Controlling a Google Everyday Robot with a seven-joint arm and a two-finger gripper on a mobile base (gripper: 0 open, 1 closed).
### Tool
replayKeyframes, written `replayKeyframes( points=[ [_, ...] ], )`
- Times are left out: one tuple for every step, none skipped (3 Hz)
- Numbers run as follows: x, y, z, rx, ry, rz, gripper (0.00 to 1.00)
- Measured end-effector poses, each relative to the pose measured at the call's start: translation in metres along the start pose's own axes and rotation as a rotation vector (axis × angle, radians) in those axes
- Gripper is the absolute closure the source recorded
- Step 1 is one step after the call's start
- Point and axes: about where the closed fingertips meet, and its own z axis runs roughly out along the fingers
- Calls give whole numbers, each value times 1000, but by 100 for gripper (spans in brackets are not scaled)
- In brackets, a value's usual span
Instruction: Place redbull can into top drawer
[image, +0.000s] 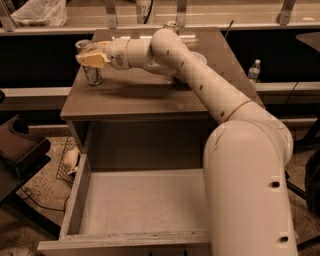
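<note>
At the back-left corner of the cabinet top (150, 92): gripper (86, 52), low over the surface, arm reaching in from the right across the top.

Can (92, 74) directly at the gripper. It stands upright on the cabinet top, base on the wood. Upper part is crossed by the gripper's pale yellow near side; the rim shows just above it and the silvery lower body just below. Gripper reaches the can's upper half from the right, roughly level. Clamped on the can or merely around it: cannot tell.

Drawer (74, 202) well below and toward the camera from the gripper. Pulled fully out, grey wooden sides, pale flat bottom showing. Right part is hidden behind the arm's big lower link.

Behind the gripper, up and left: a crumpled plastic bag (39, 12) on the back ledge.

Far right of the gripper, past the cabinet's edge: a small water bottle (254, 70), upright.

Below-left of the gripper, on the floor beside the drawer: a wire rack (64, 165) with a pale lump on it.
</note>
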Motion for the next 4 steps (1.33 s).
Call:
replayKeyframes(
  points=[
    [-2,1,0,7,-3,-5,100],
    [-20,6,-24,54,-11,-1,100],
    [-48,28,-82,147,-17,0,100],
    [-70,58,-153,276,14,14,100]
  ],
)
